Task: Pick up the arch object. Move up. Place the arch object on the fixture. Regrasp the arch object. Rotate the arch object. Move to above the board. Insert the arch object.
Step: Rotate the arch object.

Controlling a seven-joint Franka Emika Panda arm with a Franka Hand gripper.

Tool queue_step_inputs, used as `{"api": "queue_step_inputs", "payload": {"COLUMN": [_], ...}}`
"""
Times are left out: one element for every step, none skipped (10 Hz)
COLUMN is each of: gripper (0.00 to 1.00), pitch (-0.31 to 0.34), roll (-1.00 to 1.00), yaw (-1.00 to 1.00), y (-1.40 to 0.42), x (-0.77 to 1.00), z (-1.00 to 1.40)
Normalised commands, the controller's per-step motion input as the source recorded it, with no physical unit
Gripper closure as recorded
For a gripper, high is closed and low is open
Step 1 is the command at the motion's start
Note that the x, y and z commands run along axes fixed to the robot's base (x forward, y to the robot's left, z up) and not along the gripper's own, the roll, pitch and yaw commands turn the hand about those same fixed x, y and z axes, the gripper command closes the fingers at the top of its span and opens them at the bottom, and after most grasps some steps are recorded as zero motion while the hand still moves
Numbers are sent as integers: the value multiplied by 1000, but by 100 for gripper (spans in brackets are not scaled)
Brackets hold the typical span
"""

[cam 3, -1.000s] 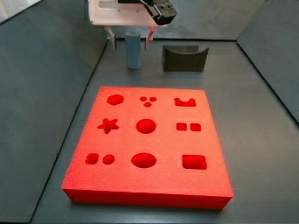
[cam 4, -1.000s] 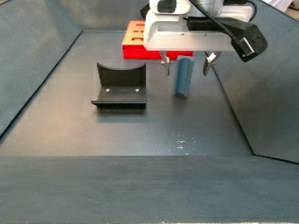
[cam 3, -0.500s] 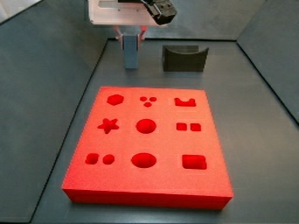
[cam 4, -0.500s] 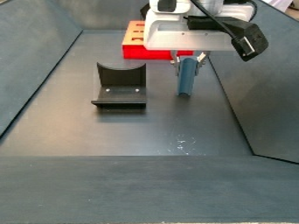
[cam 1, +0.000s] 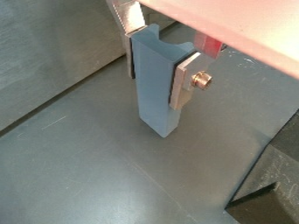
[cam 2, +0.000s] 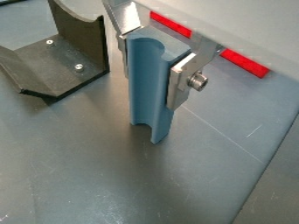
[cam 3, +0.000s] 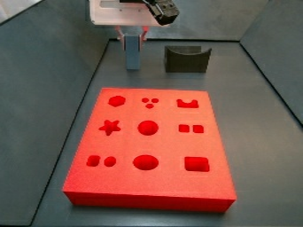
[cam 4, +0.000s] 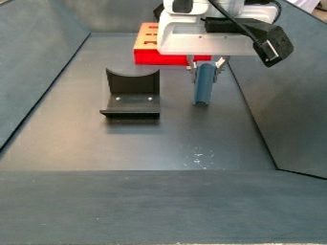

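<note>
Since earlier — gripper (cam 2: 155, 52) unmoved, grey floor (cam 2: 93, 175)

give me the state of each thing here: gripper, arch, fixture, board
gripper: jaws shut on the arch, beyond the board's far end
arch: upright, clamped near its top, lower end at the floor
fixture: empty, beside the arch, apart from it
board: flat on the floor, all cutouts empty

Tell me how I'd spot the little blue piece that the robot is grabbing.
Find the big red-orange board; past its far end hangs the robot's tool. Standing upright between its silver fingers is the arch object, a slim slate-blue block, paler and narrower than the dark notched fixture beside it.
</note>
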Motion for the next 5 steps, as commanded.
{"api": "queue_step_inputs", "payload": {"gripper": [100,100,100,100,100], "pitch": [-17,-17,-17,-17,-17], "roll": [211,211,211,211,211], "yaw": [27,27,27,27,27], "y": [-6,-6,-6,-6,-6], "x": [-1,-1,-1,-1,0], "z": [-20,-20,-20,-20,-20]}}
